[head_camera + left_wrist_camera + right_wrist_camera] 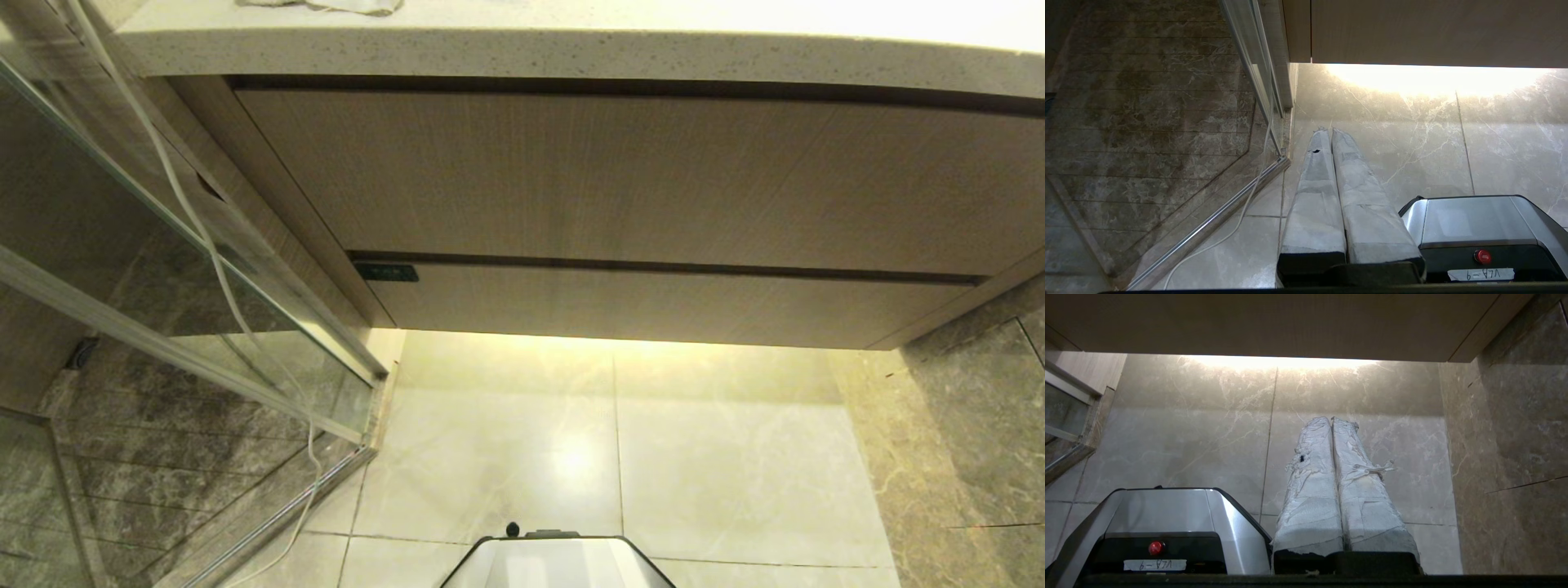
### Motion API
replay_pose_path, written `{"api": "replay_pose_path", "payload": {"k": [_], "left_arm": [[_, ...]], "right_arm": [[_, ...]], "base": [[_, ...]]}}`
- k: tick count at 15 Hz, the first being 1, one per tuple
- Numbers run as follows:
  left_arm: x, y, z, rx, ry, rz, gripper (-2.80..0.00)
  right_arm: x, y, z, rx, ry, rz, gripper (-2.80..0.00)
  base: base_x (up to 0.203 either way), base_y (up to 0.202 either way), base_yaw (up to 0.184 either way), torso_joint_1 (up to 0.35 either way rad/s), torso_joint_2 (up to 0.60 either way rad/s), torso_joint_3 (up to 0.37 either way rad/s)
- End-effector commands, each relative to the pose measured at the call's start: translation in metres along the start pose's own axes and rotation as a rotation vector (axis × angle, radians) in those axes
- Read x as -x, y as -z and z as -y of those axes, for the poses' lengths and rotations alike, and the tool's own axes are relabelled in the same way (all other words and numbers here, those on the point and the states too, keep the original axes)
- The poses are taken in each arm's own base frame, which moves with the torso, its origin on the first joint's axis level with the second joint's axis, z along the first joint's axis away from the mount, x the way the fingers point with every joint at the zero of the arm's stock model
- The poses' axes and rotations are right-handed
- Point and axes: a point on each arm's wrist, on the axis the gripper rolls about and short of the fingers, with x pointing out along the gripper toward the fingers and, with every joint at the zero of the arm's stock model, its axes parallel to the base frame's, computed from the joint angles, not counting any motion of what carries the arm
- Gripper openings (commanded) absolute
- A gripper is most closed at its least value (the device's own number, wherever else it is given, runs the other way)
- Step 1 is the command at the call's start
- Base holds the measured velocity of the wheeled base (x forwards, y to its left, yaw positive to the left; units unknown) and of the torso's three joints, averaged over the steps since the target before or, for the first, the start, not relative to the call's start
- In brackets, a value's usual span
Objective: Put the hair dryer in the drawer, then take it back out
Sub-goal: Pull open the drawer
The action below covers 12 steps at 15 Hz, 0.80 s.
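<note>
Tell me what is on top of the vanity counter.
On the counter, only the edge of a white cloth shows at the frame's top. The rest of the countertop lies beyond view; no hair dryer can be seen.

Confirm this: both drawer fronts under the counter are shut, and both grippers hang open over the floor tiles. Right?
Not quite. The drawer fronts are shut, but the left gripper and right gripper are shut, fingers pressed together over the floor tiles; each wrist view shows it.

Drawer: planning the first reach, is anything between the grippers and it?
Nothing visible. The drawer is closed; the left gripper and right gripper, both shut, hang low over floor tiles before it. The hair dryer is not in view.
</note>
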Motion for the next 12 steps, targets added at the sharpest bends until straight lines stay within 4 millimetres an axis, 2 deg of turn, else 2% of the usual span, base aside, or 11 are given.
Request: {"api": "replay_pose_path", "payload": {"k": [1,8,10,12], "left_arm": [[0.0,0.0,0.0,0.0,0.0,-0.001,-2.8],[0.0,0.0,0.0,0.0,0.0,0.0,-2.8],[0.0,0.0,0.0,0.0,0.0,-0.001,-2.8],[0.0,0.0,0.0,0.0,0.0,-0.001,-2.8]], "right_arm": [[0.0,0.001,0.0,-0.013,0.003,-0.005,-2.8],[0.001,-0.004,0.0,0.003,-0.002,0.02,-2.8],[0.01,-0.034,0.0,0.009,-0.005,0.082,-2.8],[0.02,-0.077,0.0,0.013,-0.018,0.098,-2.8]], "base": [[0.0,0.0,0.0,0.0,0.0,0.0],[0.0,0.0,0.0,0.0,0.0,0.0],[0.0,0.0,0.0,0.0,0.0,0.0],[0.0,0.0,0.0,0.0,0.0,0.0]]}}
